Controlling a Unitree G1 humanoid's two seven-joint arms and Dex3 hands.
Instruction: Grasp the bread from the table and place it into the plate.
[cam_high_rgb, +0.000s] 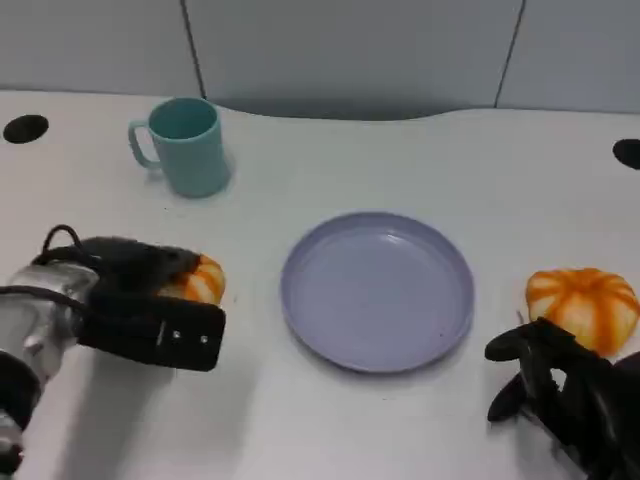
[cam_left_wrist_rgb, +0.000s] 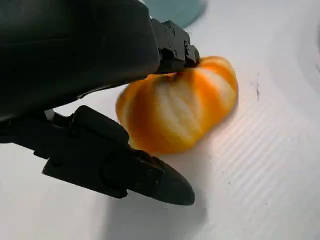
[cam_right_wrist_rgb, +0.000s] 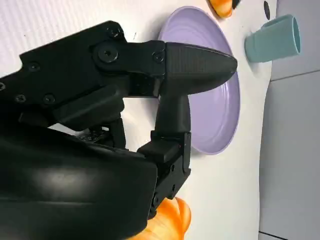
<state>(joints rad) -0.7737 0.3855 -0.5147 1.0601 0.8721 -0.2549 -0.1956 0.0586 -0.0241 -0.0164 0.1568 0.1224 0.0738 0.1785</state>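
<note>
Bread is what you want, and two orange-and-white ribbed rounds on the table fit the name. One bread roll (cam_high_rgb: 203, 280) lies left of the lavender plate (cam_high_rgb: 377, 290), right at your left hand (cam_high_rgb: 140, 300); the second roll (cam_high_rgb: 583, 305) sits right of the plate, just far of your right hand (cam_high_rgb: 560, 385).

In the left wrist view the left roll (cam_left_wrist_rgb: 177, 112) sits between the hand's fingers (cam_left_wrist_rgb: 125, 167) — one touching its top, another low along the table at its near side. Whether they are actually squeezing it you cannot tell from these pictures; nothing shows it lifted off the table. The right hand holds nothing, its fingers curled loosely apart, and the right wrist view shows the second roll (cam_right_wrist_rgb: 170, 220) tucked beside the shell with the plate (cam_right_wrist_rgb: 220, 100) beyond the fingertips.

Judging by looks, the roll is light and likely soft or hollow, with a glossy skin that could slip. Its domed shape offers no edge, so take it across the widest part, fingers on opposite flanks seated in the grooves rather than on the crown. Squeeze gently — a hard pinch could dent it or pop it out sideways.

A teal mug (cam_high_rgb: 185, 145) stands far left, well apart from your path to the plate.
</note>
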